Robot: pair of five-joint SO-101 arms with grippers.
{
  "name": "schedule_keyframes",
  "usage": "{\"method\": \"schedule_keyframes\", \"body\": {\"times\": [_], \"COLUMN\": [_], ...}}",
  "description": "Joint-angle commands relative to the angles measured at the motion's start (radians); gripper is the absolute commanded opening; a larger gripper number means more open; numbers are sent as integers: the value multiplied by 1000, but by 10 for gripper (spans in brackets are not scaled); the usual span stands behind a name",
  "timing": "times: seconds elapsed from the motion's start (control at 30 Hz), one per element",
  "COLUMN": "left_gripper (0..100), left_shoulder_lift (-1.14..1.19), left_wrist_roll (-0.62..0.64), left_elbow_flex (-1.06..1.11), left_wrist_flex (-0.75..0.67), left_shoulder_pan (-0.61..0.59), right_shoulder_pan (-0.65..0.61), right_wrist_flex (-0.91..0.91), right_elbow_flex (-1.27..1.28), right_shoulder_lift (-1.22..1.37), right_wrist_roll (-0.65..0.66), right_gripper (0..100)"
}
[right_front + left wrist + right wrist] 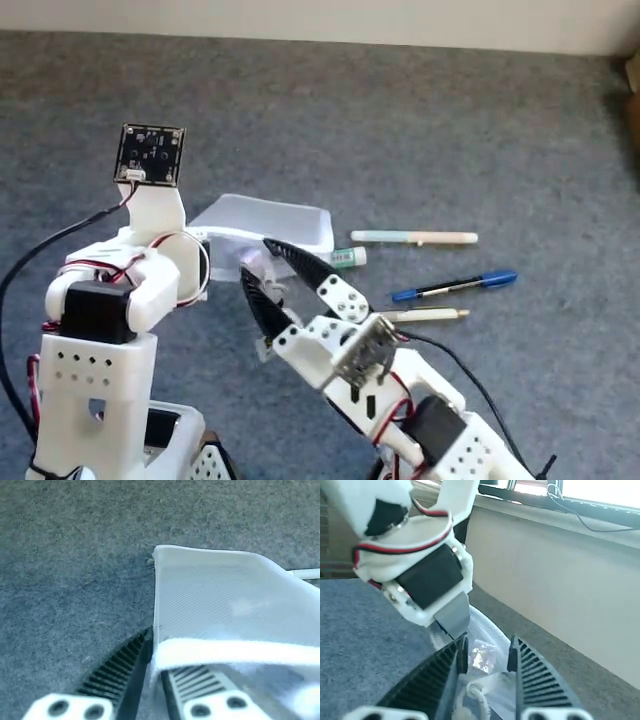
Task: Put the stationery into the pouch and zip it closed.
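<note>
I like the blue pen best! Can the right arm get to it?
Probably yes. The blue pen lies uncovered on the carpet with nothing on it, and the right gripper is open, though it is at the pouch and must swing over.

You are looking at a pouch (230, 600) of thin, translucent white material with a fine mesh texture and a smoother plain band along its edge. It lies on a table cover (450, 120) of matt grey, rough, felt-like cloth. The left gripper (155, 652) and right gripper (487, 652) have matt black plastic fingers (432, 677) with ribbed faces on smooth white plastic bodies, and the blue pen (455, 287) and white pen (415, 237) look like smooth, slightly glossy plastic.
</note>
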Motion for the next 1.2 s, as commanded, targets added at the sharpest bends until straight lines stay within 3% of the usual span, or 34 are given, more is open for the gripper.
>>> {"method": "schedule_keyframes", "body": {"times": [0.0,0.2,0.43,0.5,0.6,0.9,1.0,1.17], "left_gripper": [14,14,15,16,16,16,15,15], "left_shoulder_lift": [1,1,1,1,1,1,1,1], "left_wrist_roll": [12,12,12,12,12,12,12,12], "left_elbow_flex": [-8,-7,-7,-7,-7,-7,-7,-7], "left_wrist_flex": [-25,-25,-25,-26,-26,-26,-26,-26], "left_shoulder_pan": [-24,-24,-24,-24,-24,-24,-24,-24], "right_shoulder_pan": [-12,-10,-7,4,65,277,357,495], "right_wrist_flex": [27,50,294,377,463,535,533,552], "right_elbow_flex": [-10,-12,-165,-242,-326,-403,-433,-555], "right_shoulder_lift": [-51,-59,-58,-51,-50,-41,42,303], "right_wrist_roll": [8,6,2,-52,-114,-121,-127,-252], "right_gripper": [130,130,130,130,130,130,130,130]}}
